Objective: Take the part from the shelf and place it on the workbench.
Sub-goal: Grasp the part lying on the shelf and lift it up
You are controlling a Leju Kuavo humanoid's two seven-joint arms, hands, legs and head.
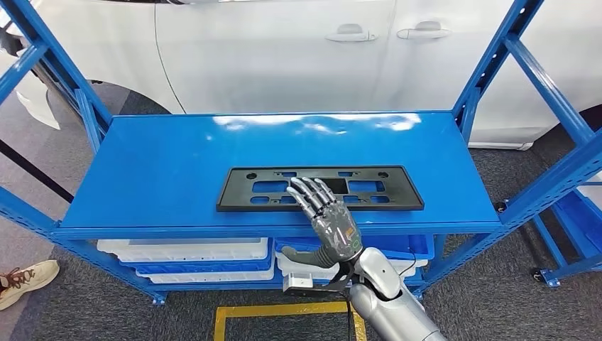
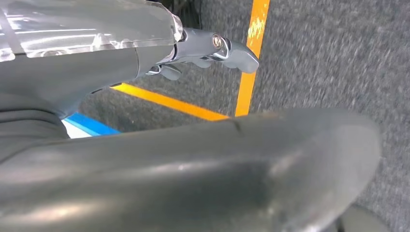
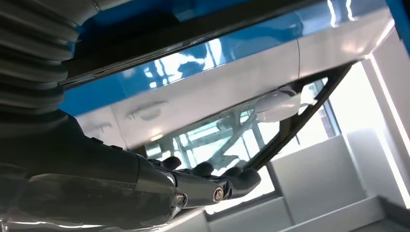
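- The part point(image 1: 319, 188), a flat black plate frame with cut-outs, lies flat on the blue shelf point(image 1: 163, 170), lengthwise along the front edge and a little right of the middle.
- My right hand point(image 1: 323, 209) reaches over that front edge, palm down, fingers straight and slightly spread. The fingertips point(image 1: 304, 186) lie over the part's near middle; I cannot tell whether they press on it or hover just above. Nothing is gripped.
- My left hand point(image 2: 208, 50) hangs low over grey carpet and yellow floor tape point(image 2: 249, 72), fingers open and nearly straight and holding nothing I can see.
- Risk, as I judge it: the part is thin and lies flush, so flat fingers have no edge to hook. Pushing down could simply slide it back over the glossy shelf.
- Lifting it from the middle with one hand could let a long end dip and catch a blue upright point(image 1: 490, 67).
- White bins point(image 1: 184, 250) sit on the shelf below; a white car point(image 1: 284, 50) stands close behind the rack.
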